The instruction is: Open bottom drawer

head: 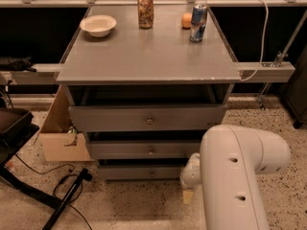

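The grey cabinet has three drawer fronts. The bottom drawer point(127, 172) is the narrowest and lowest, just above the floor, with a small round metal knob point(151, 173) at its centre. It looks pushed in, set back under the middle drawer point(120, 150). My gripper point(188, 188) hangs low at the end of the big white arm point(237, 176). It is near the floor, in front of the bottom drawer's right end and well right of the knob. It holds nothing that I can see.
A white bowl point(98, 25), a brown can point(145, 11), an orange point(186, 20) and a blue can point(198, 22) stand on the cabinet top. A cardboard box point(60, 140) sits left of the cabinet. Black chair legs and cables point(33, 190) lie on the floor at left.
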`<state>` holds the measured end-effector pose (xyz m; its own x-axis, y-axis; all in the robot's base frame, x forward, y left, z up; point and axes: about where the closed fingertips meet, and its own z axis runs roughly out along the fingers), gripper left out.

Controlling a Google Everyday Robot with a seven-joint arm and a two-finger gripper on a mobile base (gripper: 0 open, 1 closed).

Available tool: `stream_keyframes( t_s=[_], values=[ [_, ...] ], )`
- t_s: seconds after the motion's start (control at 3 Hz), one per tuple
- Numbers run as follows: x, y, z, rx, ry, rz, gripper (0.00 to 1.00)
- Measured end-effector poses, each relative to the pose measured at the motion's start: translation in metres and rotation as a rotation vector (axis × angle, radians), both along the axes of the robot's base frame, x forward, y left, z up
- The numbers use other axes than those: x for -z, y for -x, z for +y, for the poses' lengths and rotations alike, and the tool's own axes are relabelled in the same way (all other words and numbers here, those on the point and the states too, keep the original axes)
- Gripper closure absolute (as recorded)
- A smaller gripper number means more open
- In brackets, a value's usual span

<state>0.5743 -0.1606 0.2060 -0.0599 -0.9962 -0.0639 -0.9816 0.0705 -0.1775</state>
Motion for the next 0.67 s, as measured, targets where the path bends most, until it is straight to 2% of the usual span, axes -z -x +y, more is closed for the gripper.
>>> stream_keyframes(
  t_s=[0.67],
  values=[
    [0.029,-0.040,0.008,0.014,-0.002,-0.048,0.00]
  ],
)
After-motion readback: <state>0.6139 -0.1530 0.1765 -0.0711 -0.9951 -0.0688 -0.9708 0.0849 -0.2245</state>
